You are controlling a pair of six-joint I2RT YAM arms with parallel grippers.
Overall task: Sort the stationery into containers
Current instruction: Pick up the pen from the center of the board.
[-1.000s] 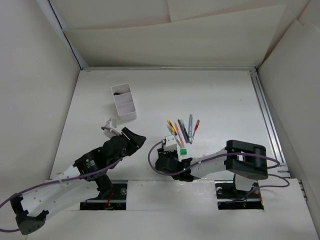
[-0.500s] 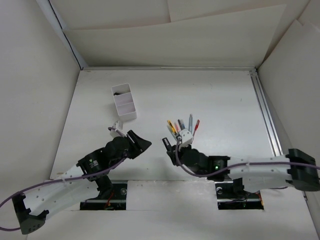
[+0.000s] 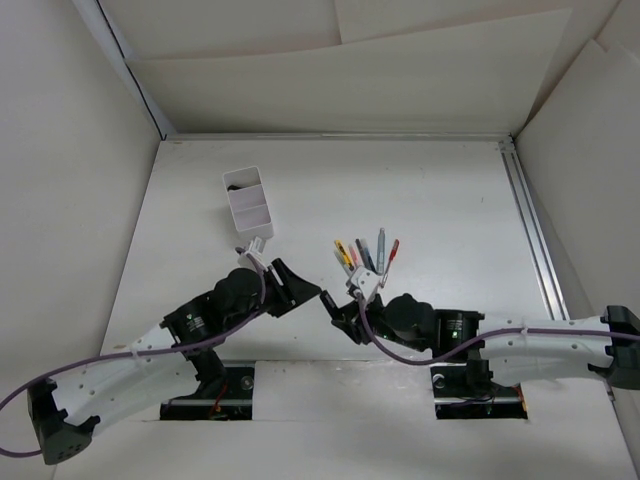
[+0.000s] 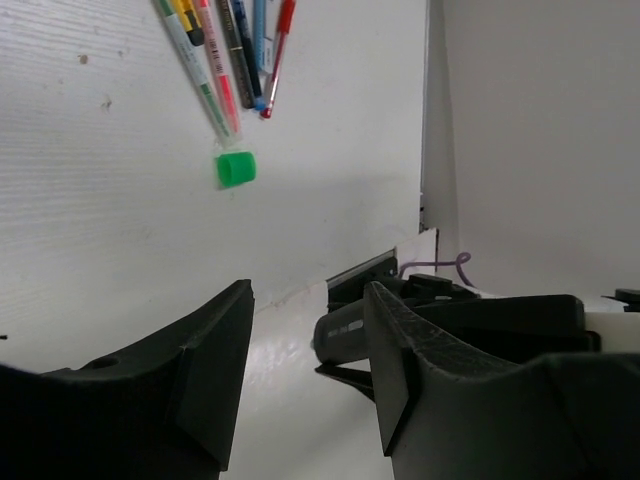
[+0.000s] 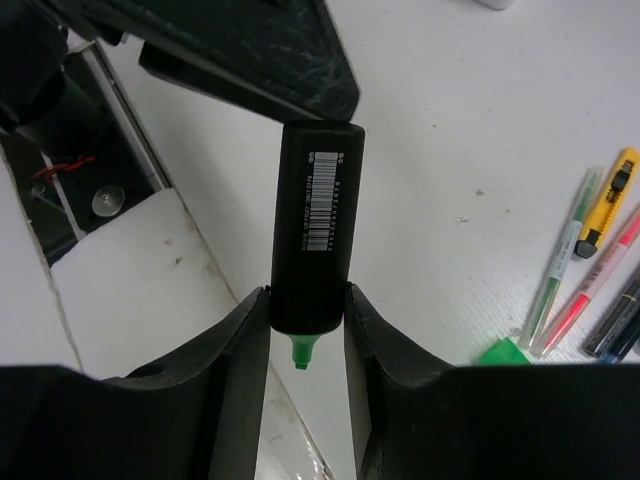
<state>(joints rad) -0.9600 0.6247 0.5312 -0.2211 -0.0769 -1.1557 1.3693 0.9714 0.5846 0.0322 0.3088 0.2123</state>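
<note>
A black highlighter (image 5: 318,225) with a bare green tip and a barcode label is clamped between my right gripper's (image 5: 305,300) fingers, tip pointing back at the wrist. From above, that right gripper (image 3: 337,308) hangs near the table's front, in front of the pens (image 3: 365,255). My left gripper (image 3: 305,290) stands open facing it. The highlighter's blunt end (image 4: 345,335) shows between the left gripper's (image 4: 308,295) spread jaws, partly behind one finger. A loose green cap (image 4: 236,168) lies below the fanned pens (image 4: 235,50). The white three-compartment box (image 3: 250,205) sits at the back left.
Something dark lies in the box's far compartment (image 3: 238,186). A yellow utility knife (image 5: 608,200) lies among the pens. The table's front edge and the arm mounts (image 5: 100,200) sit just below both grippers. A rail (image 3: 530,230) runs along the right side.
My right arm reached out to the pens, then carried the highlighter left and nearer. The left gripper moved right to meet it and opened slightly.
</note>
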